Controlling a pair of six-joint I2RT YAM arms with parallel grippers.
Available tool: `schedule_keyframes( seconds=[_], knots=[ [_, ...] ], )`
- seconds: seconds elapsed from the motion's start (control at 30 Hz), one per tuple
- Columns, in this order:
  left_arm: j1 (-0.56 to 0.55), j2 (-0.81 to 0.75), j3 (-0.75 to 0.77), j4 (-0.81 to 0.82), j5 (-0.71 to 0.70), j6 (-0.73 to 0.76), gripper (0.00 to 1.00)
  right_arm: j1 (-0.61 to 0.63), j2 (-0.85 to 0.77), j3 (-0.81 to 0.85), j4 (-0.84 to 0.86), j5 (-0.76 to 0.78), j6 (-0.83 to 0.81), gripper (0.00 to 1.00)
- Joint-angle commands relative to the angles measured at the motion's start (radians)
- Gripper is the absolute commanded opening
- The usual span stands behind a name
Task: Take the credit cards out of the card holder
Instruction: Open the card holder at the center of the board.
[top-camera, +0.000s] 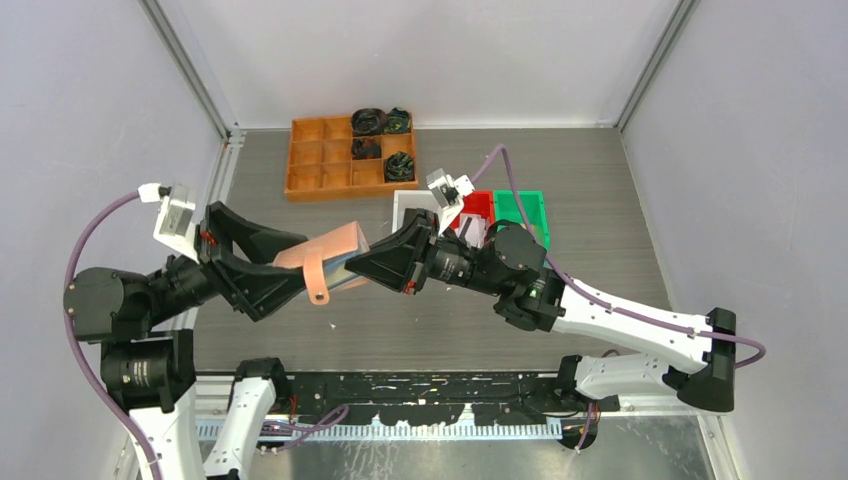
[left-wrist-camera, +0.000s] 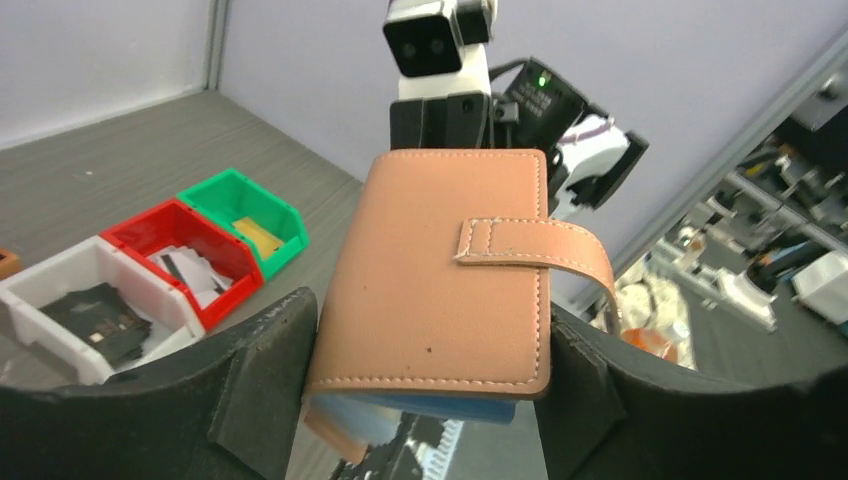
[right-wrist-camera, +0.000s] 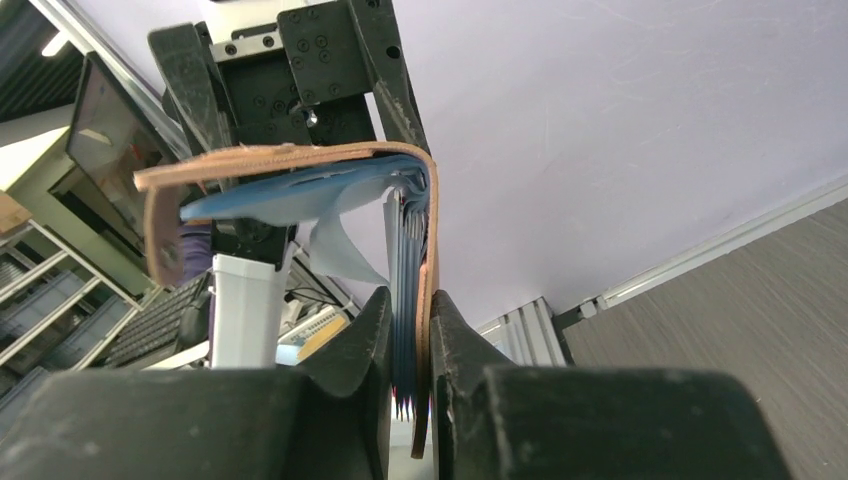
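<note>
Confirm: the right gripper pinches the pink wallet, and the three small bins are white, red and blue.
Not blue: the left wrist view shows a green bin beside the red bin and white bin. The right gripper does pinch the pink wallet.

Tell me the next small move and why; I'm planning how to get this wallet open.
Probably open the left end effector to let go of the wallet's strap-side cover. Its jaws grip either side of it, while the right end effector pinches the other cover's edge; a new grip on the strap-side cover's edge would let the arms spread it open.
</note>
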Motion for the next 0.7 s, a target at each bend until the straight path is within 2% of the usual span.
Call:
schedule_keyframes(
  seconds=[0.0,0.1,0.2,0.37,0.5,0.57,0.67],
  knots=[
    [-0.001,-0.030,0.017,-0.147,0.083,0.273,0.72,0.004,-0.061,0.082,0.036,0.017,0.022,0.01],
    [-0.001,-0.051,0.025,-0.245,0.073,0.423,0.71,0.004,-0.062,0.095,0.026,0.001,0.032,0.01],
    [-0.001,-0.075,0.015,-0.282,0.054,0.491,0.70,0.005,-0.049,0.108,0.033,-0.020,0.051,0.01],
    [-0.001,-0.090,0.027,-0.361,0.059,0.592,0.78,0.002,-0.057,0.122,0.022,-0.058,0.065,0.01],
    [-0.010,-0.074,0.081,-0.473,0.094,0.706,0.81,0.002,-0.093,0.152,-0.075,-0.078,0.039,0.01],
    [-0.010,-0.074,0.079,-0.438,0.080,0.682,0.79,0.001,-0.091,0.173,-0.124,-0.093,0.032,0.01],
    [-0.010,-0.089,0.056,-0.274,0.003,0.583,0.75,0.002,-0.066,0.204,-0.182,-0.129,0.037,0.01]
  ],
)
